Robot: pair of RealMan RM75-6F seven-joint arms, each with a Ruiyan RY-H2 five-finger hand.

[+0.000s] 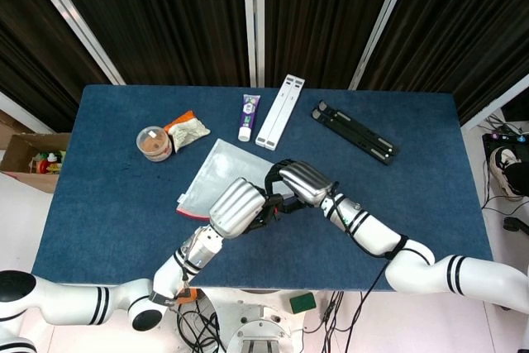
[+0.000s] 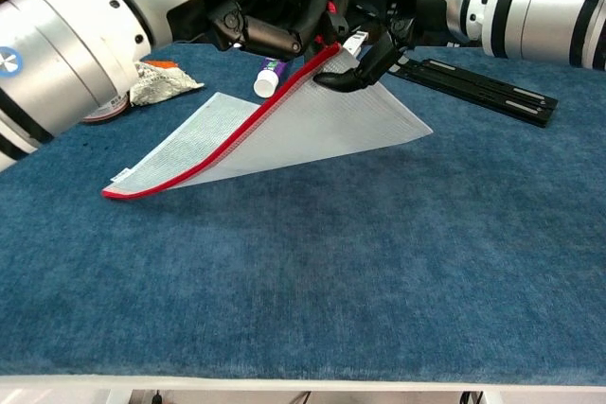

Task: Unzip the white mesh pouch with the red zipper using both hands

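Note:
The white mesh pouch [image 1: 207, 174] lies mid-table with its red zipper [image 2: 220, 155] along the near edge. My left hand [image 1: 235, 207] grips the zipper's right end and holds that corner up off the cloth, so the pouch [image 2: 301, 130] slopes down to the left. My right hand [image 1: 301, 183] is pressed close against the left one. In the chest view the right hand [image 2: 381, 37] curls its fingers [image 2: 341, 79] under the raised corner, next to the end of a long white bar lying behind. Whether it pinches the zipper's tab is hidden.
Behind the pouch lie a toothpaste tube [image 1: 248, 116], a long white bar [image 1: 280, 111] and a black folded stand [image 1: 354, 131]. A round container [image 1: 154, 143] and a crumpled packet [image 1: 188, 130] sit at the back left.

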